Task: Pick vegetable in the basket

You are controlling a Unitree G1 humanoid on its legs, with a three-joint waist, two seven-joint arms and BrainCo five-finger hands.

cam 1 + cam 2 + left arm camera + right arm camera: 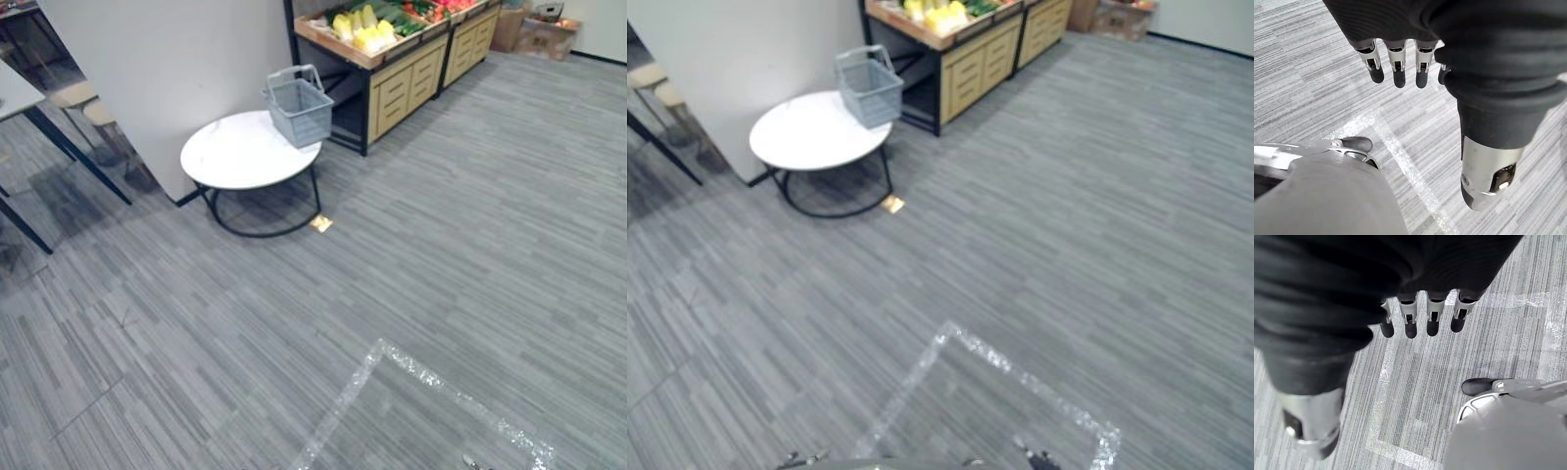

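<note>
Grey shopping basket (299, 110) sits at rim of round white table (230, 157), just beside produce stand (397, 88), likely for easy loading. Yellow vegetables (364, 29) lie on stand top, not yet picked. Left hand (1399, 66) and right hand (1410, 323) hang slack-fingered, empty, over carpet (470, 245), robot well apart from stand.

The produce stand (397, 88) runs off the top edge. The vegetables (367, 29) on it are too small to name (yellow, green, red blobs, basically). A dark-legged table (12, 90) at the left gets clipped by the edge too.
</note>
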